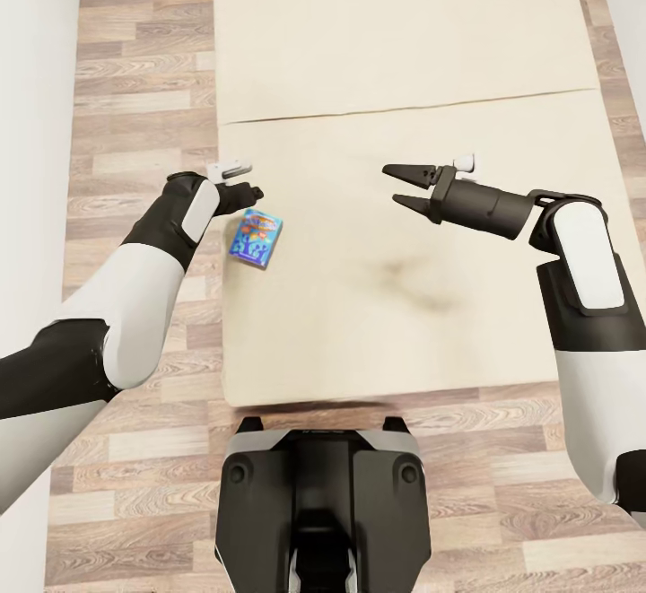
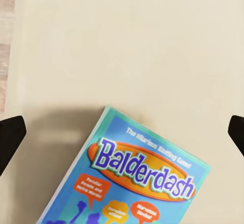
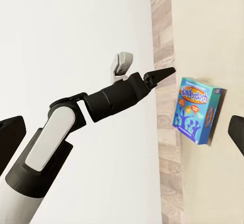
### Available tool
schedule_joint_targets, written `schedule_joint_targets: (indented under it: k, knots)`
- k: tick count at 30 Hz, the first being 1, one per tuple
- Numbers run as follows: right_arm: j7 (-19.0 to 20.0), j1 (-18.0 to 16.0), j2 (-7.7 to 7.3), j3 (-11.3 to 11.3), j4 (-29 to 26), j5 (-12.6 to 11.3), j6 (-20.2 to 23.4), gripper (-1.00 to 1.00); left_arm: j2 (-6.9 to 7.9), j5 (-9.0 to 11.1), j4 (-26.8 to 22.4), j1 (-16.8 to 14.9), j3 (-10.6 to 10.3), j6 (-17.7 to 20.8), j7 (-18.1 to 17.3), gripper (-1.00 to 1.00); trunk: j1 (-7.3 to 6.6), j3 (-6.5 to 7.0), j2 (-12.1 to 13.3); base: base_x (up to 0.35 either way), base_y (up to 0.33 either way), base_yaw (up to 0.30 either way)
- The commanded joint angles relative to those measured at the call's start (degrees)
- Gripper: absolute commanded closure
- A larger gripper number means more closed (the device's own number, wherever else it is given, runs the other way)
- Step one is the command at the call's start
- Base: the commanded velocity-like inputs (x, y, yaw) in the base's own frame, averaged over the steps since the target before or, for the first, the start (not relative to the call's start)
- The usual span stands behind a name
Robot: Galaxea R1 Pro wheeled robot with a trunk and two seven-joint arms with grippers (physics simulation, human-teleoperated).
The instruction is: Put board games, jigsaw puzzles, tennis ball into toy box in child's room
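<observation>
A small blue board game (image 1: 255, 239), printed "Balderdash", lies flat on the beige bed (image 1: 404, 46) near its left edge. My left gripper (image 1: 248, 192) hovers just above the box's far end. In the left wrist view the game (image 2: 137, 178) lies below and between the wide-apart fingers (image 2: 9, 135), so this gripper is open and holds nothing. My right gripper (image 1: 400, 187) hangs open over the middle of the mattress, well to the right of the game. The right wrist view looks across at the game (image 3: 197, 110) and the left gripper (image 3: 161, 74) beside it.
Wood plank floor (image 1: 135, 82) runs along the bed's left side and front. A white wall (image 1: 31, 126) stands close at the left. A seam (image 1: 404, 107) crosses the mattress further back. My base (image 1: 321, 494) stands at the bed's near edge.
</observation>
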Motion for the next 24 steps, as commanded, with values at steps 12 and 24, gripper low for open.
schedule_joint_targets:
  k: [12,24]
  knots:
    - [0.4,0.0,-0.01,0.0,0.0,0.5,0.1,-1.00,-0.17,0.6,-0.1,0.0,0.3,0.2,0.4,-1.00,0.03,-1.19,-0.1,0.000,0.000,0.000]
    - [0.4,0.0,-0.08,0.0,0.0,0.5,0.1,-1.00,-0.41,0.6,-0.1,0.0,0.3,0.2,0.4,-1.00,0.03,-2.29,-0.1,0.000,0.000,0.000]
